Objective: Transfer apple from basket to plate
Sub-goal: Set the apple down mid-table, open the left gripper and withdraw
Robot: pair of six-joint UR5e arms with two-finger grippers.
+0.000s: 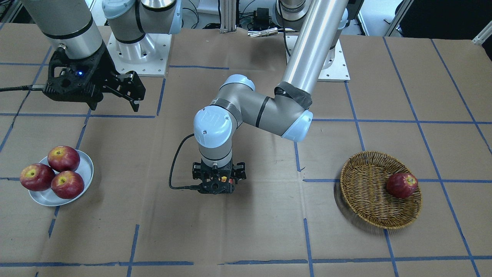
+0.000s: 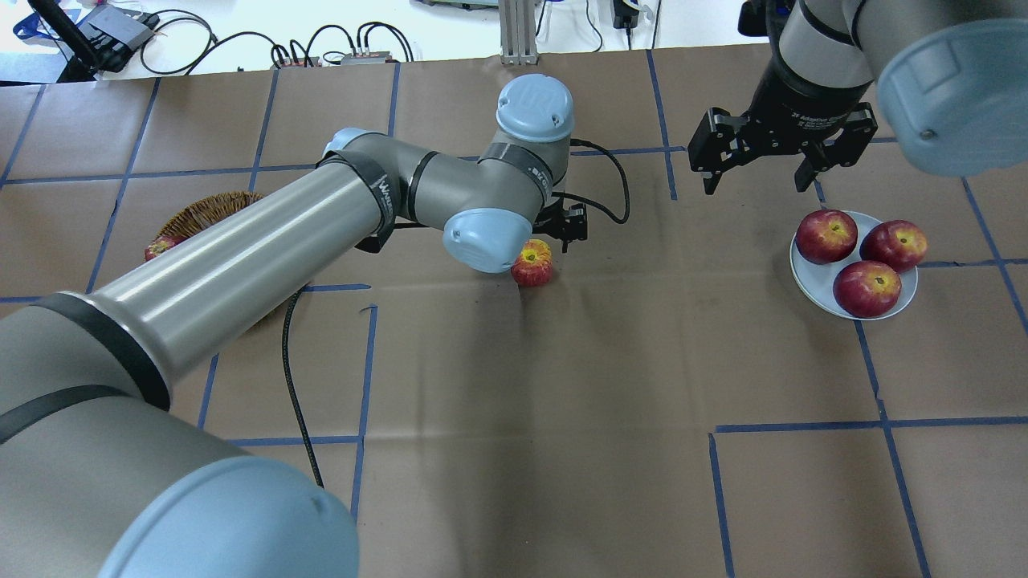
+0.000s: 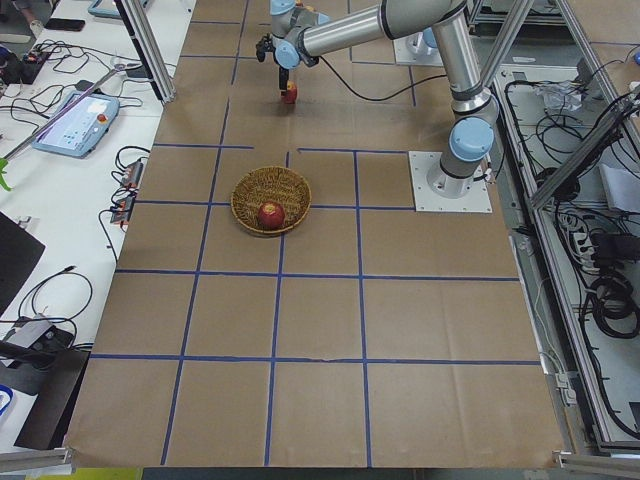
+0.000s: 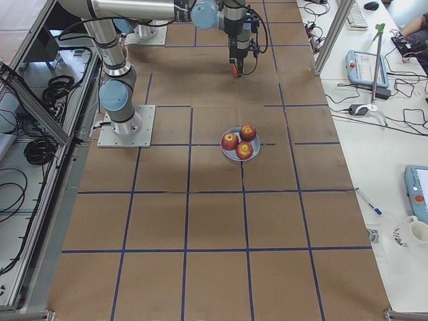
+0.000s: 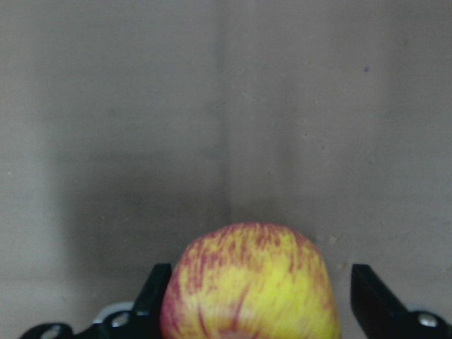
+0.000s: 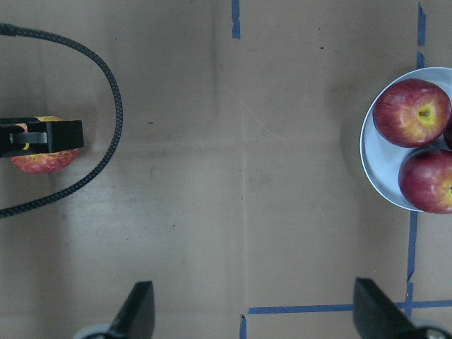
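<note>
The apple (image 2: 532,263), yellow-orange streaked red, sits on the brown paper at the table's middle, far from both basket and plate. My left gripper (image 1: 219,181) points straight down over it. In the left wrist view the apple (image 5: 251,282) lies between the widely spread fingers (image 5: 369,293), with a small gap on one side. The wicker basket (image 1: 365,192) holds one dark red apple (image 1: 401,185). The pale plate (image 2: 807,277) holds three dark red apples. My right gripper (image 2: 755,186) is open and empty, hovering just behind the plate.
The left arm's long forearm (image 2: 241,249) crosses over the basket (image 2: 205,210) in the overhead view and hides most of it. A black cable (image 1: 175,169) loops off the left wrist. Blue tape lines grid the brown paper.
</note>
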